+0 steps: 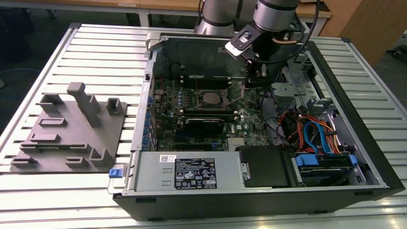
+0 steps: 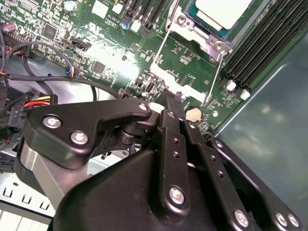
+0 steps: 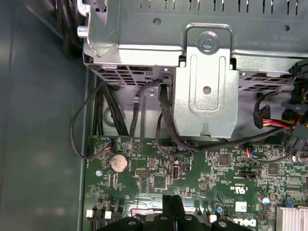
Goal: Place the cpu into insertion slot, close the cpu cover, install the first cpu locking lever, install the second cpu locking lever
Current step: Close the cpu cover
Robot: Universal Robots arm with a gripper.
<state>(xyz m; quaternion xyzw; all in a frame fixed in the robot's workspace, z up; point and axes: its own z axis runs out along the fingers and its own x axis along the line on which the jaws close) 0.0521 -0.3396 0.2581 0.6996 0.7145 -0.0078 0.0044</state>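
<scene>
The cpu [image 2: 219,8] lies in the insertion slot [image 1: 208,98], cut off at the edge of the second wrist view. The gripper [image 2: 171,98] hangs near it, fingers pressed together with nothing visibly between them. The white label [image 1: 194,172] has print too small to read. The open computer case [image 1: 356,191] lies on a slatted metal table [image 1: 83,57].

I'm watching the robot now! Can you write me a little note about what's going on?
The gripper has its fingers shut and sits low over the green board, beside the socket.
The cpu already sits in the insertion slot.
The cpu cover seems to stand open beside it.
Left to do: the cover needs closing, and both wire levers look unlatched.
</scene>
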